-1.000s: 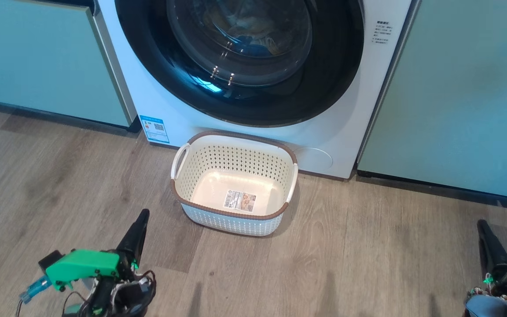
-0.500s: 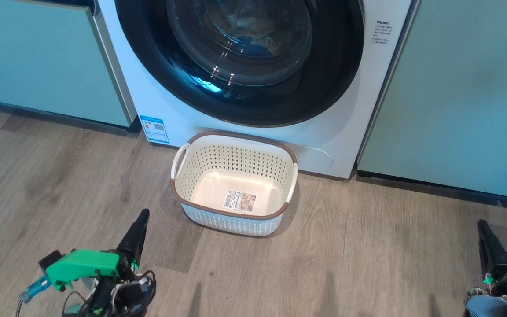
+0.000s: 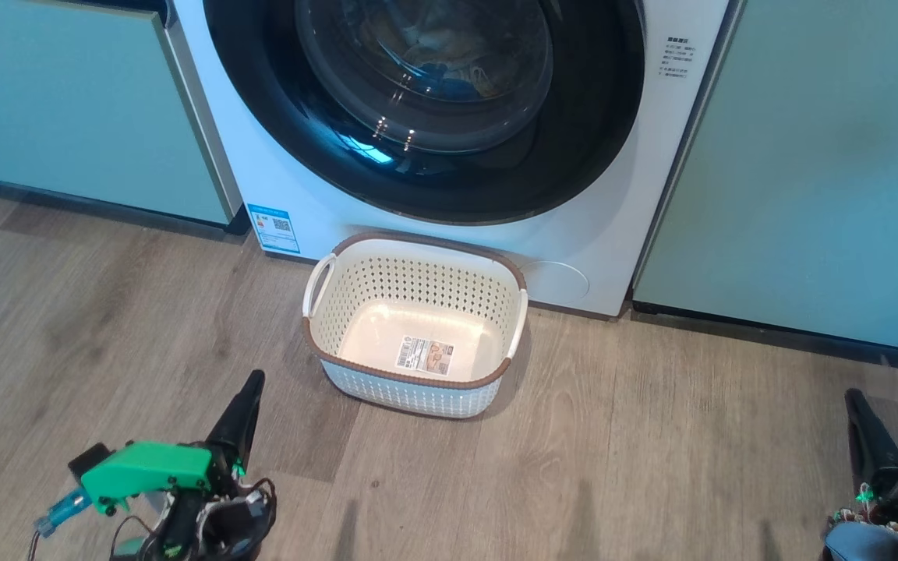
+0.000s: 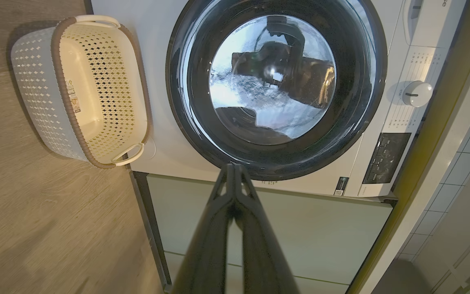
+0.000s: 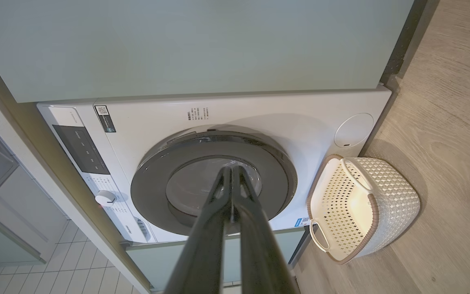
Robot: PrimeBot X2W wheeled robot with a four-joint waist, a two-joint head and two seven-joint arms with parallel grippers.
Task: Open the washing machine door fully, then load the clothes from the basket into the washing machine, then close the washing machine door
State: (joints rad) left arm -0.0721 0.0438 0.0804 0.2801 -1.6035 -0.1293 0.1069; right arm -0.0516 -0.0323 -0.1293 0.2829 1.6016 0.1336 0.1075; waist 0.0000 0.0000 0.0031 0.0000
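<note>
1. While the washing machine door (image 3: 426, 109) sat flush against the front of the washing machine (image 3: 301, 195), the clothes (image 3: 449, 58) showed as a crumpled pale and blue heap behind its glass bowl, inside the drum.
2. The basket (image 3: 418, 288) stood on the wooden floor (image 3: 613, 467) just in front of the machine's base, with nothing in it but the label on its bottom.
3. The left pincer (image 3: 252, 382) hung low at the near left with its fingers pressed together on nothing. The right pincer (image 3: 854, 399) hung at the near right, also closed on nothing. Both were well apart from the door and the basket.
4. By my judgement all three parts of the task looked done, so the remaining risks were small ones.
5. The door could have been pushed to without catching. No view showed the latch, and a weak shove would leave it free to swing out again.
6. A sleeve or hem might have been pinched at the gasket, which the black ring hid. That would stop a proper seal.
7. Any careless swing of an arm, or a roll forward of the base, could have knocked the light basket aside or rapped a fingertip on the glass.
</note>
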